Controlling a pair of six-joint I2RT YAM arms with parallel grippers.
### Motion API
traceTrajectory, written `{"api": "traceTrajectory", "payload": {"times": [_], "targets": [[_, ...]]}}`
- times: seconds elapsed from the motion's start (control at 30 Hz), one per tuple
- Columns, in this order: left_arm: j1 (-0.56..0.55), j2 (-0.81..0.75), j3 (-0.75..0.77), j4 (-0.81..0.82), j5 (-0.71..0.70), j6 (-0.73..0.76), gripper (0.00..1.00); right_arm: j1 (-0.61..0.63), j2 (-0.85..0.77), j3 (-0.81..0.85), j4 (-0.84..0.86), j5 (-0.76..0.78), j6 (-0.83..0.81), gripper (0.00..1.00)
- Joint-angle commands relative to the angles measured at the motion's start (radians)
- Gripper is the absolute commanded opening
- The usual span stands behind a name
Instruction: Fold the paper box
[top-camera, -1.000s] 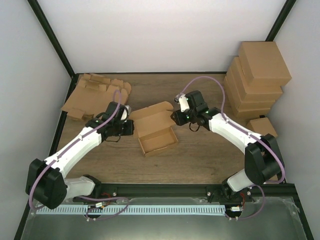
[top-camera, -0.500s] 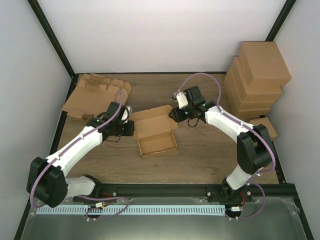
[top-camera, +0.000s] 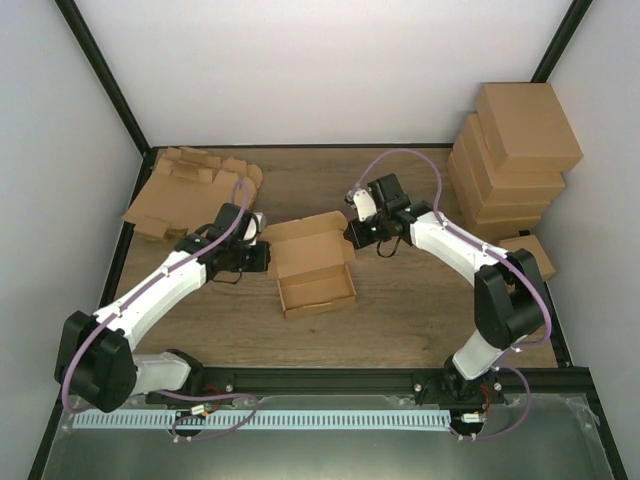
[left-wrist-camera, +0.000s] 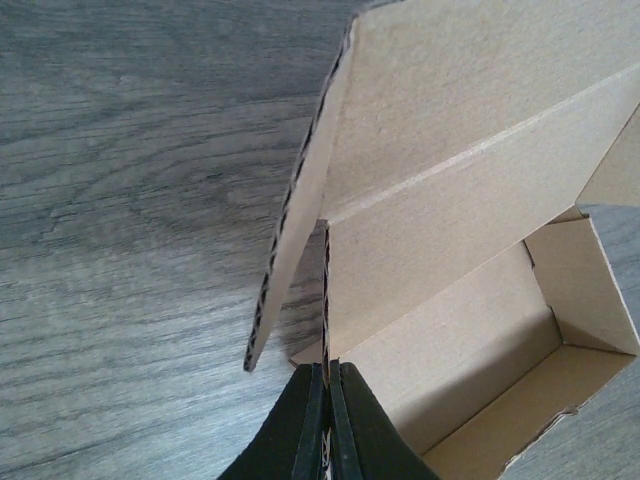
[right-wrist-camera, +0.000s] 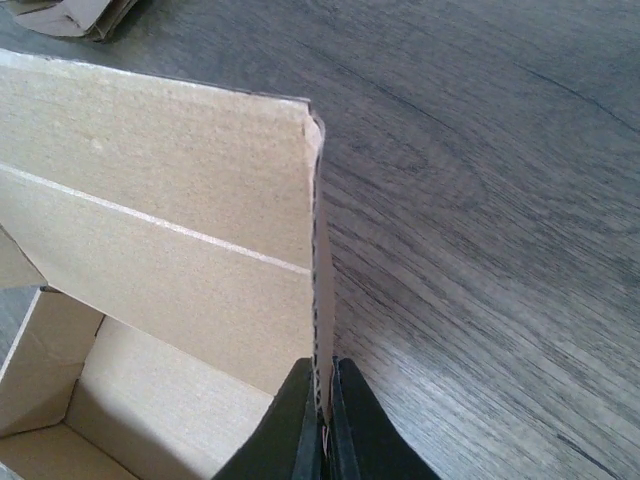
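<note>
I have the open brown corrugated cardboard box (top-camera: 315, 275) mid-frame in the top view, tray formed and lid standing behind it. My left gripper (left-wrist-camera: 327, 385) is clenched on one lid side flap, edge-on, and my right gripper (right-wrist-camera: 322, 400) on the other. I read this as the lid-closing step. Next: fold both flaps inward, swing the lid over together. Board is thin and stiff, with crisp score lines and fluted raw edges. It sits on a matte wood-grain table (top-camera: 420, 300).

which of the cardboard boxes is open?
The middle box: lid flap up, inside visible. The stacked boxes on the right are all closed, and the pile at far left is flat, unfolded cardboard.
</note>
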Motion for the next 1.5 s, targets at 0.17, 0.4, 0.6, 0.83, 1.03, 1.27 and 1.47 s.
{"api": "traceTrajectory", "payload": {"times": [0.17,0.4,0.6,0.83,1.03,1.27,1.47], "targets": [[-0.004,0.026,0.067,0.097,-0.054,-0.091,0.04,0.086,-0.055,0.066,0.035,0.272,0.153,0.01],[-0.004,0.111,0.100,0.227,-0.096,-0.163,0.04,0.131,-0.063,0.002,0.184,0.444,0.308,0.01],[-0.007,0.190,0.091,0.349,-0.052,-0.244,0.04,0.146,-0.071,-0.055,0.297,0.505,0.376,0.01],[-0.029,0.210,0.074,0.425,-0.155,-0.309,0.04,0.162,-0.063,-0.111,0.392,0.574,0.450,0.01],[-0.034,0.257,0.086,0.443,-0.153,-0.308,0.04,0.162,-0.032,-0.115,0.437,0.601,0.462,0.01],[-0.035,0.285,0.057,0.480,-0.137,-0.340,0.04,0.163,0.001,-0.128,0.461,0.640,0.517,0.01],[-0.035,0.321,0.069,0.497,-0.128,-0.338,0.04,0.164,0.040,-0.129,0.497,0.659,0.509,0.01]]}}
